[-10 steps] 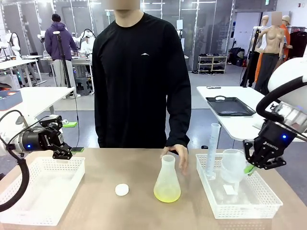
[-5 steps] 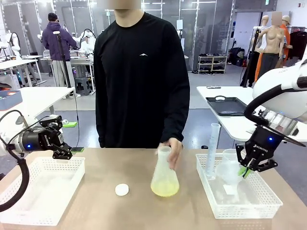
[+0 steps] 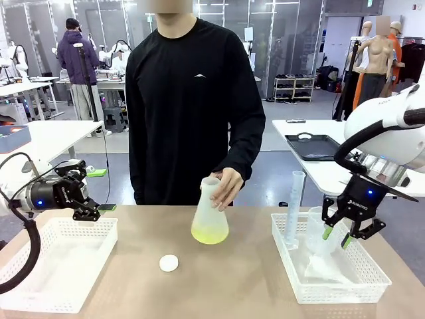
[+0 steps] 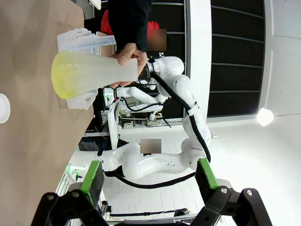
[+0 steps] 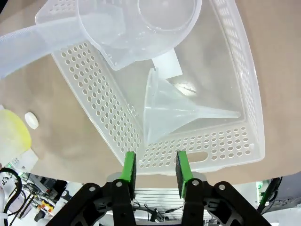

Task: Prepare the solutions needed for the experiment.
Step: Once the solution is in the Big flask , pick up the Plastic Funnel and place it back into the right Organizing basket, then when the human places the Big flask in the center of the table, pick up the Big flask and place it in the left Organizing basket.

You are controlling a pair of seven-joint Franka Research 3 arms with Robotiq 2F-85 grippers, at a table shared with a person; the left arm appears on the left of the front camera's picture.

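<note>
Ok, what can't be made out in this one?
Flask mouth: the person's hand wraps it in front and left wrist views; stoppered or not, unclear.
Solution level: smeared by the frosted wall.
Flask base: how far it's lifted off the table, front view doesn't settle it.
Cylinder markings: too small, front view.
Funnel: in the front view it blurs into the clear beaker behind the basket wall.

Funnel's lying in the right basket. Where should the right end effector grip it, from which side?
Take the funnel by its narrow stem, straight down from above. It lies on its side on the basket floor; its cone mouth looks too wide for the right end effector.
</note>
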